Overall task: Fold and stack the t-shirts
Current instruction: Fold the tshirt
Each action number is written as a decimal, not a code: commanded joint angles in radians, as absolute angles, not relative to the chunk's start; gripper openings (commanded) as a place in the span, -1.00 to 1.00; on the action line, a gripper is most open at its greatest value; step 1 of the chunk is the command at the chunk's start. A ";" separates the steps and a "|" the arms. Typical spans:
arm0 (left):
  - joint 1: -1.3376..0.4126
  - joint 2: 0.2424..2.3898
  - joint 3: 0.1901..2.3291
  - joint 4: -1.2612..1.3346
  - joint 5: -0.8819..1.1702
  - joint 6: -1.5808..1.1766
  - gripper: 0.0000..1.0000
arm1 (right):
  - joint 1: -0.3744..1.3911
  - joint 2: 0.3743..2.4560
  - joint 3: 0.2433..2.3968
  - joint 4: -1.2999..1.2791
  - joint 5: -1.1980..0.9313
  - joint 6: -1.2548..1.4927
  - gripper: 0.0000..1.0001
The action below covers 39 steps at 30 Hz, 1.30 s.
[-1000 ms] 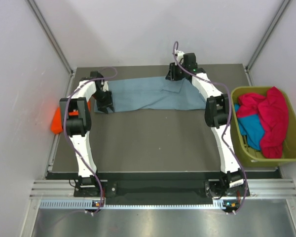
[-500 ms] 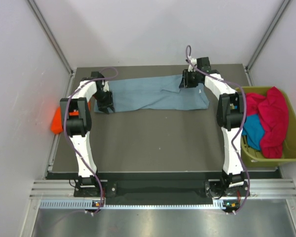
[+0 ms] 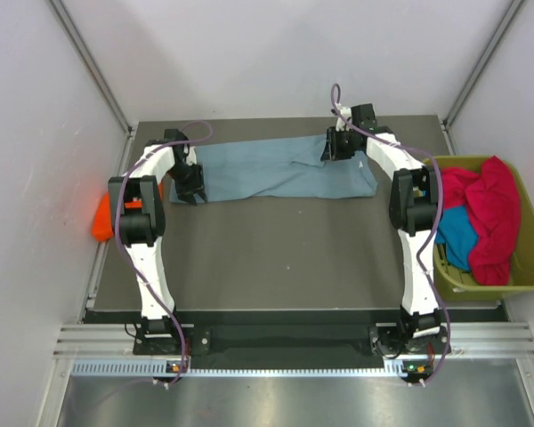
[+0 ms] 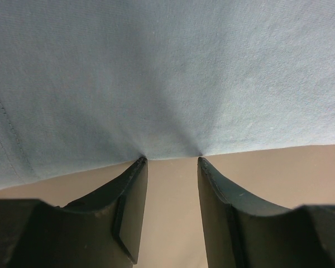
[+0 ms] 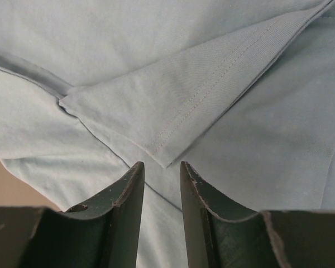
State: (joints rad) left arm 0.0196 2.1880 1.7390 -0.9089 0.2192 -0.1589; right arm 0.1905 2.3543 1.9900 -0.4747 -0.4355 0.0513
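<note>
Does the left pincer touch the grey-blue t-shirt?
Touching. The left wrist view shows the edge of the grey-blue t-shirt puckered against both fingertips of the left pincer.

The right gripper (image 3: 336,145) now sits farther right and slightly nearer along the far edge of the grey-blue t-shirt (image 3: 267,171). Its elbow swings out toward the olive bin (image 3: 507,286), uncovering the shirt's right end.

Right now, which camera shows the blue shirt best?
The top external view: nearly the whole grey-blue t-shirt shows, spread along the table's far side. The left wrist view shows only its edge, the right wrist view only a folded, stitched flap.
</note>
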 commanded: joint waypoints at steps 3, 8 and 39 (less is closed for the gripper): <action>0.021 2.172 1.782 -0.907 0.219 -0.170 -0.09 | 0.199 2.376 2.014 -0.479 -0.439 0.038 -0.35; 0.020 2.178 1.787 -0.905 0.222 -0.172 -0.09 | 0.207 2.395 2.023 -0.476 -0.439 0.043 -0.36; 0.020 2.187 1.778 -0.902 0.219 -0.164 -0.08 | 0.239 2.496 2.241 -0.388 -0.431 0.092 -1.00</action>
State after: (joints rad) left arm 0.0196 2.1891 1.7527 -0.9085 0.2192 -0.1593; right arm 0.2211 2.4565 2.1654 -0.4438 -0.4374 0.0753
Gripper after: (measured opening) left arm 0.459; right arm 0.006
